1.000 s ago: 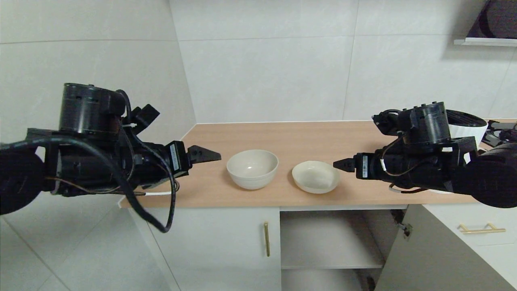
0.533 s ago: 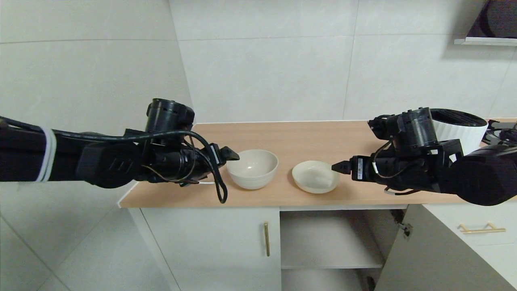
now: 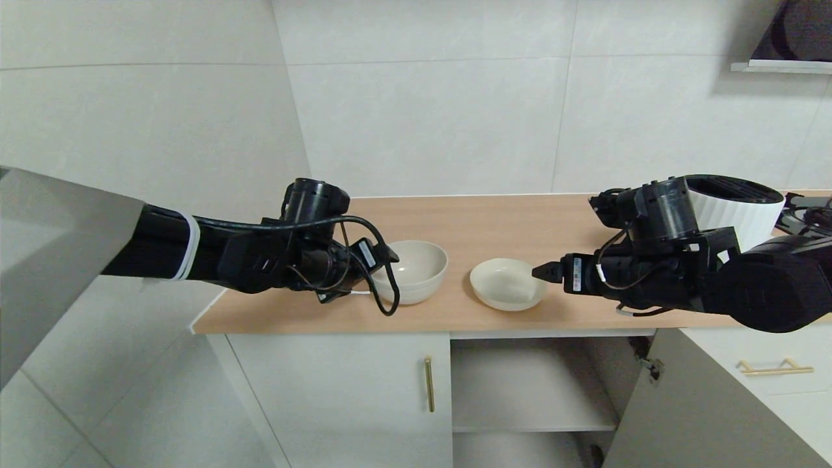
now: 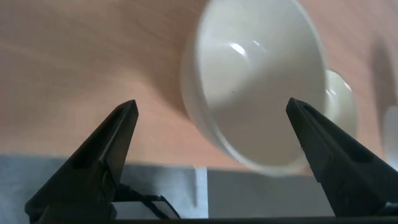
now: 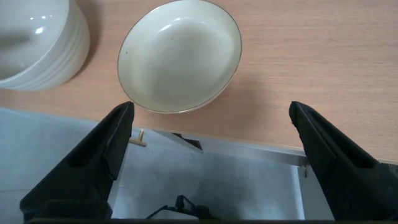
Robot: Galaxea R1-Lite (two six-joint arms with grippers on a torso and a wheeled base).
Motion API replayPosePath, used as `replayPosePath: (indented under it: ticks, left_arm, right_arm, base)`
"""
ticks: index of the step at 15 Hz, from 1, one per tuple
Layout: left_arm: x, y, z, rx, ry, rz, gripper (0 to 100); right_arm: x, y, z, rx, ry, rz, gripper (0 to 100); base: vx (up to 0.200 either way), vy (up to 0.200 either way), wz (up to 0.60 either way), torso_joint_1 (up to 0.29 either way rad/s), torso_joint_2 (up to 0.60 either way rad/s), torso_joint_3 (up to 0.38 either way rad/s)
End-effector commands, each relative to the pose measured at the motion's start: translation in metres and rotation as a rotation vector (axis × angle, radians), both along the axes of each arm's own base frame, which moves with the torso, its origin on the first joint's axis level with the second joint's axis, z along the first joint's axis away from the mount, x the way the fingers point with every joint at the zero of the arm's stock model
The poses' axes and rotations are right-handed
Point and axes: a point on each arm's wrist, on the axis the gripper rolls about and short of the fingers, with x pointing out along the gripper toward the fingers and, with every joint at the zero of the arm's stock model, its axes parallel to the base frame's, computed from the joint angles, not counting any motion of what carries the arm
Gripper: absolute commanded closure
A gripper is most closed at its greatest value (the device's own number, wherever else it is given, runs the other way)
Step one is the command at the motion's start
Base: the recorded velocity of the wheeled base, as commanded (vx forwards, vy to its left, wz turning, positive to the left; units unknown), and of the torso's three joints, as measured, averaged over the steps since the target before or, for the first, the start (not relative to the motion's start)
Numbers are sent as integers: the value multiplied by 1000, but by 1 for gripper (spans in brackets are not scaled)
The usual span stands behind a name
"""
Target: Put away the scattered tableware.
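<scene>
Jaws spread; cupboard door (image 3: 702,413) ajar under counter (image 3: 494,221).

- deep bowl (image 3: 409,270): plain glossy cream
- shallow dish (image 3: 507,283): glossy cream, thin brown rim
- bench (image 3: 494,221): light brown wood grain
- left gripper (image 4: 211,106) and right gripper (image 3: 537,271): black
- ribbed container (image 3: 747,208) at the bench's far right corner: white, dark inside
- cabinet door (image 3: 338,390): white, with a brass-gold handle (image 3: 429,383)

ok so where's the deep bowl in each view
head view: deep bowl on the wooden counter, at the left gripper's tips, left of the shallow dish.
left wrist view: between that gripper's open fingers, dish rim showing behind it.
right wrist view: cut off by the frame's edge, beside the dish.
shared landmark: the shallow dish.
</scene>
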Motion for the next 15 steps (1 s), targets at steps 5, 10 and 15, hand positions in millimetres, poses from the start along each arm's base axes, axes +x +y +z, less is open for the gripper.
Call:
replayPosePath:
  ticks: [5,10,15]
  left_arm:
    - [7,-2,-12,8,23,4,100]
    - [7,-1,-7,-12,16,19,100]
    - [1,1,6,-20,-7,16,100]
  right_arm:
    - [0,0,0,0,1,2,0]
    - [1,0,-1,1,1,2,0]
    - [23,10,-10,-26,7,-36,0]
  base:
    - [0,0,0,0,0,0]
    - [0,0,0,0,0,0]
    - [0,0,0,0,0,0]
